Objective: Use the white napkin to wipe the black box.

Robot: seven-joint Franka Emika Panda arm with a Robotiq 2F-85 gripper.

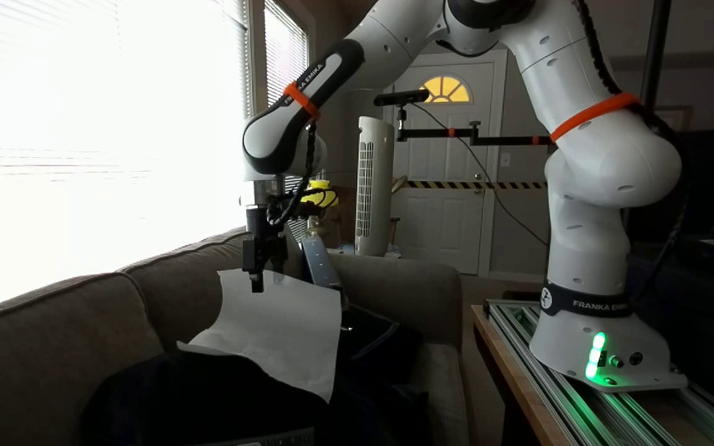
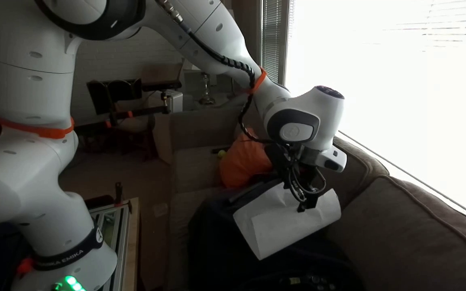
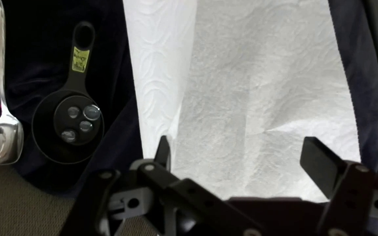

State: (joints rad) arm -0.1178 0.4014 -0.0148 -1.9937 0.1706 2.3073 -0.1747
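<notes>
Claw: jaws spread wide, holding nothing; whether the 2 fingers touch the sheet cannot be told.
White napkin: straight below the claw; its near end spans the gap between the fingers, and the rest stretches toward the top of the wrist view, which cuts it off.
Crease: the relation that counts; it runs lengthwise up the napkin between the jaws, roughly square to the way they close, so lowering and closing should bunch the sheet there. Thin stuff like this may slip out of a shallow bite.
Napkin surface: light, soft-looking paper or cloth, embossed with curved waves, finely toothed along the edge; 1 side strip catches the light.
Black box: probably the long dark shape leaning by the sofa's arm, behind the napkin in the first exterior view; straight-edged.
Spoon: shiny metal, beside a round black cup with 4 clear glassy lumps.
Sofa: woven, grey-beige, padded.
</notes>
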